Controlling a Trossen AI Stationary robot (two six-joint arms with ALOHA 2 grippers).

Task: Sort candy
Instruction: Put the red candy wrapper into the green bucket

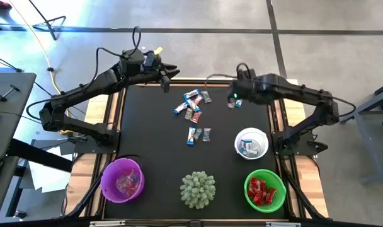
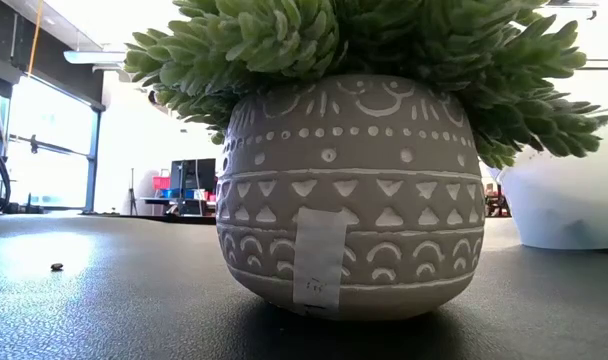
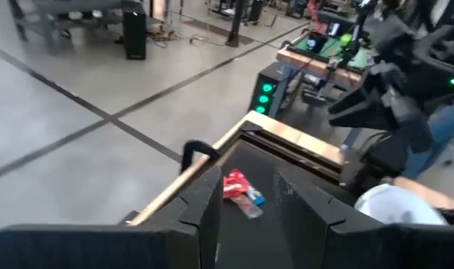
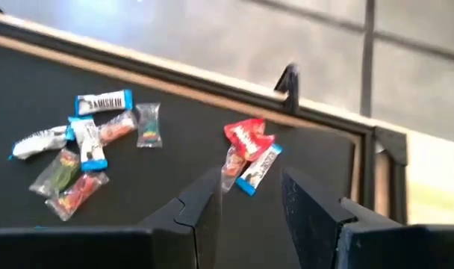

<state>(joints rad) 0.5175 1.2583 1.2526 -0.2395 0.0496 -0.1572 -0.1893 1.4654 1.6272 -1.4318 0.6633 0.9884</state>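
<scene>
Right gripper (image 4: 246,202) is hovering w/ fingers apart, holding nothing, over a small clump of candy (image 1: 234,103) near the mat's far right corner, beyond the white bowl (image 1: 251,142). Main candy pile (image 1: 193,107) is lying left of that bowl, mid-mat. Left gripper (image 1: 168,74) is waiting at the far edge, fingers parted, empty. Risk: red and blue-white wrappers (image 4: 249,153) are touching, so a pinch could be grabbing two kinds at once, or skidding on shiny wrap.
</scene>
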